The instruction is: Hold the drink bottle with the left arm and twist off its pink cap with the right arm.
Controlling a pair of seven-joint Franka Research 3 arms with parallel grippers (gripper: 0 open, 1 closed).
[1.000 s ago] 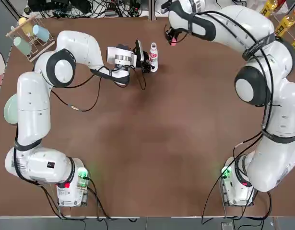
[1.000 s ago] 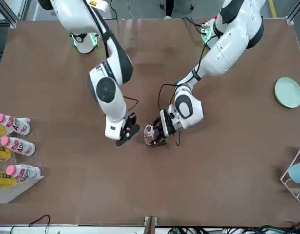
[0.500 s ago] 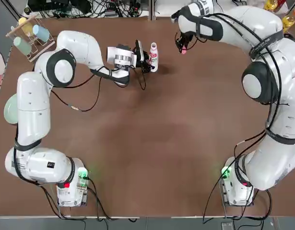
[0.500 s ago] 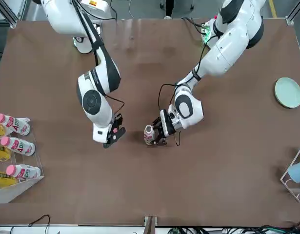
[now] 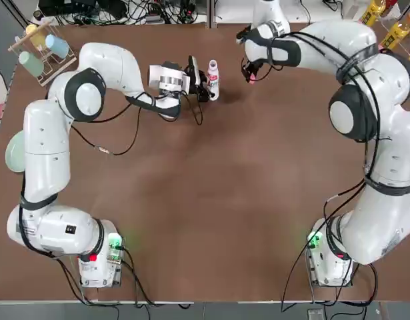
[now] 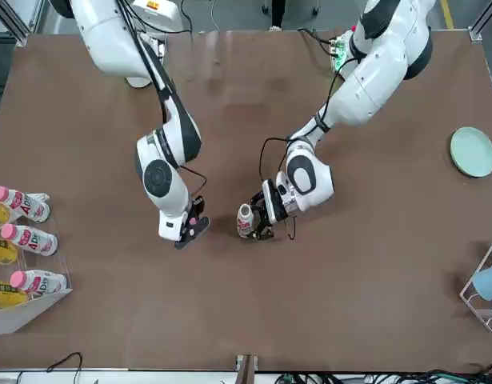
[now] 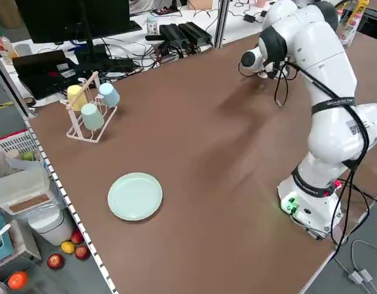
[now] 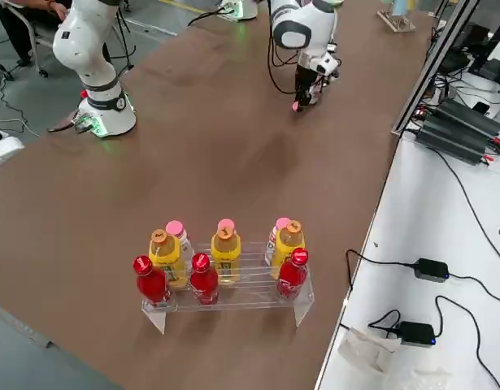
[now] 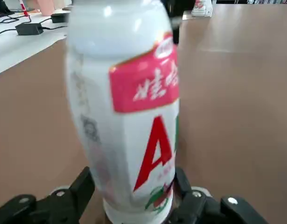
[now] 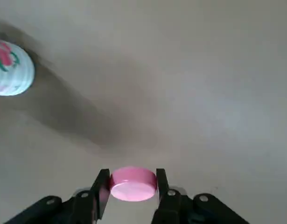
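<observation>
Near the far edge of the table, roughly mid-width: the drink bottle (image 5: 213, 79), standing upright on the brown table (image 5: 211, 200), neck bare, no cap on it. Pinched low on the body by the left gripper (image 5: 205, 83), 2 black fingers (image 9: 82, 186) clamped on either side of the label just above the base, left arm (image 5: 78, 93) reaching in sideways.

Off to the bottle's side, near but clearly apart: the right gripper (image 5: 253, 72), hanging close over the table with the pink cap (image 10: 133, 183) squeezed between its 2 fingers (image 10: 102, 186). Same thing from the front camera, pink spot at the fingertips (image 6: 191, 226), bottle (image 6: 246, 220) a short way beside it. So by the look of it the twist-off is done, only setting the cap down or parking left.

Handling guess: thin plastic bottle, light, probably squashy if squeezed hard, and with the neck open a hard squeeze or a tip means a spill. Low on the body, where it's widest, looks like the right place to hold. Cap tiny, stiff and smooth, easy to flick out of the pads, so gripped across its rim as now seems safest.

Also around: a rack of bottles (image 8: 225, 268), a green plate (image 6: 473, 152), a cup rack (image 5: 41, 47).
</observation>
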